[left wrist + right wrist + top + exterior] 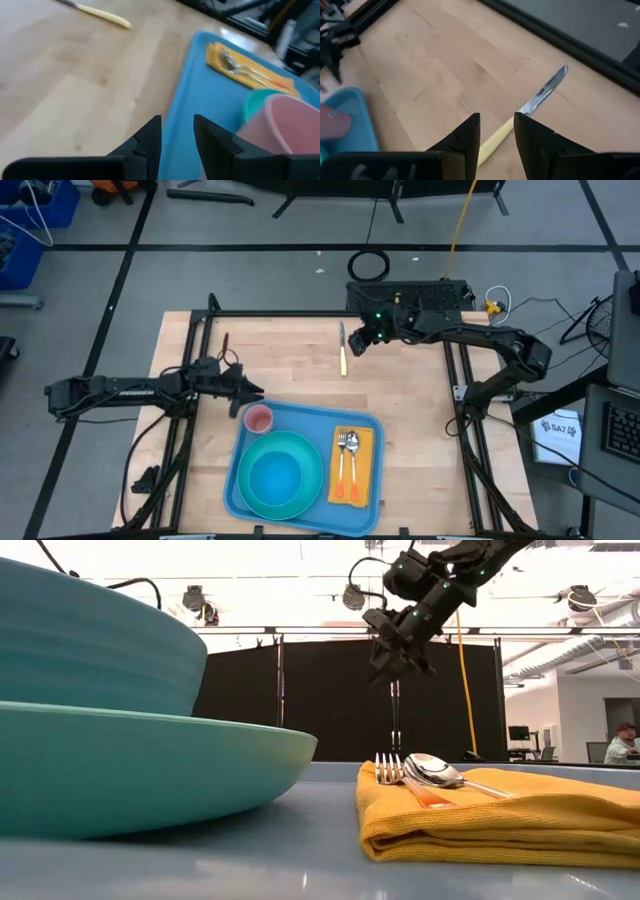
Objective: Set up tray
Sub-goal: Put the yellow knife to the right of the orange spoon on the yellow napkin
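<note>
The light-blue tray (310, 425) lies at the table's near edge. On it are a teal bowl on a teal plate (280, 475), a pink cup (259, 419) at its far left corner, and an orange napkin (351, 467) carrying a fork and a spoon. A yellow-handled knife (343, 350) lies flat on the bare wood beyond the tray. My left gripper (250, 393) is open, low beside the tray's far left rim (180, 95) and near the cup (280, 125). My right gripper (360, 340) is open above the knife (520, 117), clear of it.
Black frame rails (200, 330) run along the table's left, far and right sides. A black box with cables (410, 295) stands at the far edge. Bare wood lies between the knife and the tray (300, 370).
</note>
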Available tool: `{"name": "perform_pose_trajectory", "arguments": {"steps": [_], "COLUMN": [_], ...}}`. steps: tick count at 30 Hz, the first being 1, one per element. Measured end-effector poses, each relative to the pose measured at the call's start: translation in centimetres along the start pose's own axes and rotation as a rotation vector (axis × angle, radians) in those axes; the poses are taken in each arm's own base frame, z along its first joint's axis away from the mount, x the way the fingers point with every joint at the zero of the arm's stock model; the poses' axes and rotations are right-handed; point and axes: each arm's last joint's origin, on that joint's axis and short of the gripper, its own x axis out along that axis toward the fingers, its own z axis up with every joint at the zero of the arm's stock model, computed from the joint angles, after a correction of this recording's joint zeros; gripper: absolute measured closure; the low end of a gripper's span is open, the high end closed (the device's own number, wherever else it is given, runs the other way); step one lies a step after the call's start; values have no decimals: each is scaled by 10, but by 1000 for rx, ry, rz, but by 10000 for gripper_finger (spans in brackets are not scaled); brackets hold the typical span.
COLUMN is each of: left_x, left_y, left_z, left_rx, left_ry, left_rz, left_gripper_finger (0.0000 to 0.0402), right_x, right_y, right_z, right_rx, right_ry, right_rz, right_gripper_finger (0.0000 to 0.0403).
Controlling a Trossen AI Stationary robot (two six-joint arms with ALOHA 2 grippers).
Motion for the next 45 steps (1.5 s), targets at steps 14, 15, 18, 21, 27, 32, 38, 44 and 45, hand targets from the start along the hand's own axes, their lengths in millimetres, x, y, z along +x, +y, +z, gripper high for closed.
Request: {"name": "perform_pose_trajectory", "arguments": {"steps": [14,15,18,21,27,32,38,44,45], "left_x": [-19,-21,-26,-30,-33,-33,-34,-34,-34], "left_y": [-3,-4,-6,-8,-11,-11,-12,-12,-12], "left_z": [5,6,8,11,14,16,18,20,20], "left_rx": [8,14,30,53,62,69,90,107,107], "left_ry": [-110,-130,-175,-186,-189,-205,-225,-240,-239], "left_rz": [106,105,98,94,95,91,88,86,86], "left_gripper_finger": [284,284,284,284,284,284,284,284,284], "right_x": [-2,-2,-2,1,16,48,95,122,123], "right_y": [1,1,1,1,13,26,17,14,15], "right_z": [3,3,3,3,17,24,-9,-25,-23], "right_rx": [-3,10,45,74,30,-1,27,71,84], "right_ry": [-27,-27,-27,-11,140,371,740,808,793], "right_rz": [11,11,11,5,-122,-203,-366,-380,-359], "right_gripper_finger": [294,294,294,294,294,294,294,294,294]}}
